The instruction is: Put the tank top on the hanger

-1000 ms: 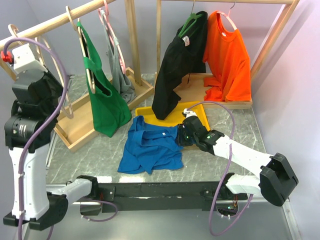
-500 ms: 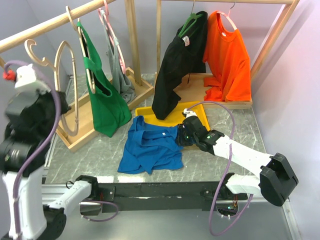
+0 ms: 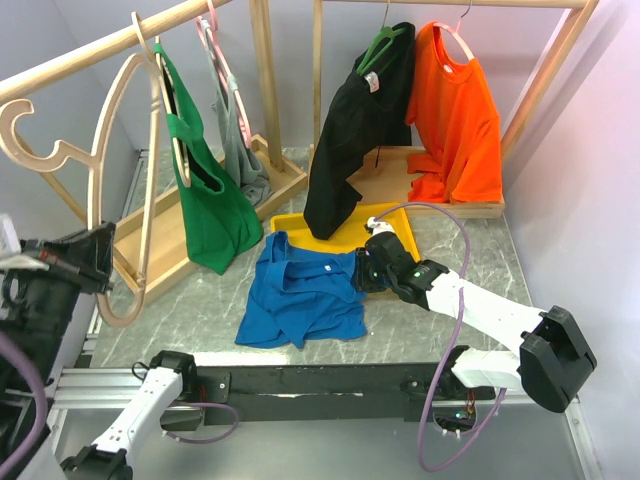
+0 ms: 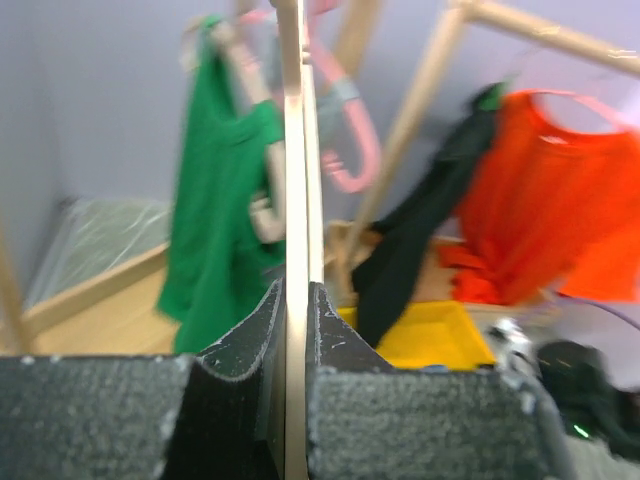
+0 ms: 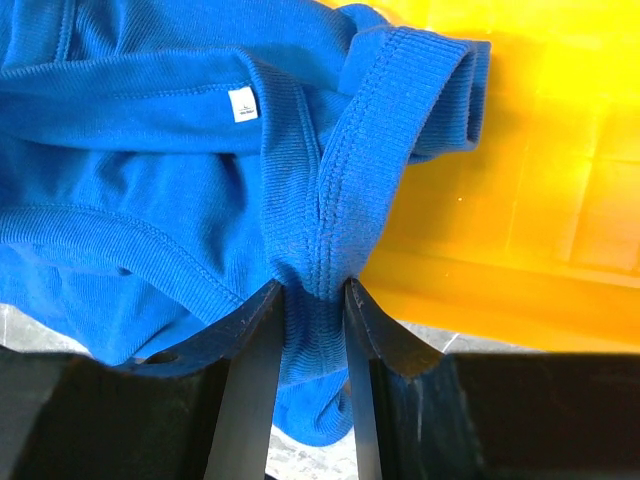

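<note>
Top view, left claw (image 3: 100, 258): I am watching it clamping the lower loop of the hanger (image 3: 98, 190) off the desk's (image 3: 200, 300) 9 o'clock edge.
Top view, hanger: it is standing upright in the air, well apart from the tank top (image 3: 300, 295), with its hook curling toward 9 o'clock.
Top view, tank top: it is lying rumpled on the desk near the middle, with its 2 o'clock corner touching the yellow tray (image 3: 395, 215).
Top view, right claw (image 3: 362, 270): it is gripping the tank top's 3 o'clock edge.
Left wrist view, left claw (image 4: 295, 310): both pads are squeezing the hanger (image 4: 295, 150), which is rising straight toward 12 o'clock.
Right wrist view, right claw (image 5: 312, 300): I am seeing it clenched on a ribbed strap of the tank top (image 5: 150, 130).
Right wrist view, white label (image 5: 243, 105): it is showing at 11 o'clock of the claw.
Right wrist view, yellow tray (image 5: 540, 150): it is lying under the strap, filling the 2 o'clock side.
</note>
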